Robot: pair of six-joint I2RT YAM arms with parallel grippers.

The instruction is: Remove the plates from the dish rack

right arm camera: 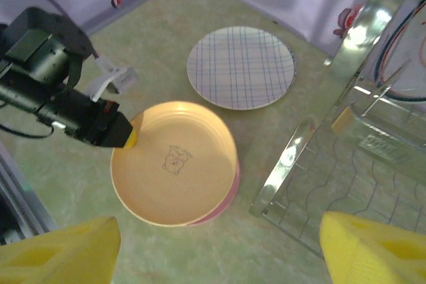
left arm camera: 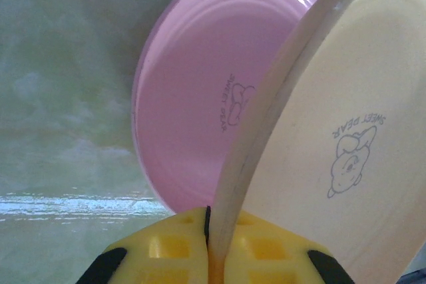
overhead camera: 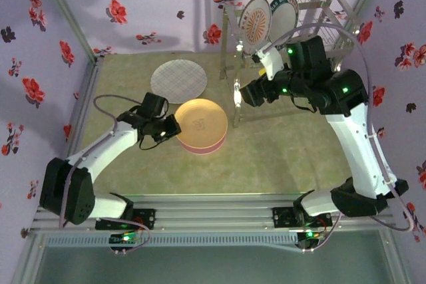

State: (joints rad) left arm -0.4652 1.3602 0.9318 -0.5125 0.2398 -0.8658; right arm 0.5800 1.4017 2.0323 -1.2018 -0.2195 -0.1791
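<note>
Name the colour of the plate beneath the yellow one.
Pink plate, clearest in the left wrist view.

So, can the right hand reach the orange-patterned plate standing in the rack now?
Probably yes. The right hand is open and empty beside the dish rack, and the orange-patterned plate stands outermost in it, with no other plate in front.

Your left hand (overhead camera: 165,130) grips the edge of the top plate (overhead camera: 201,122), which is tilted over the lower plate (left arm camera: 193,98) on the counter (overhead camera: 279,157). Beyond that hand, the third plate (overhead camera: 178,79) lies flat and apart. Your right hand (overhead camera: 237,95) hangs just right of the stack. Behind it is the dish rack (overhead camera: 329,31), with two standing plates (overhead camera: 255,23) at its left end.
</note>
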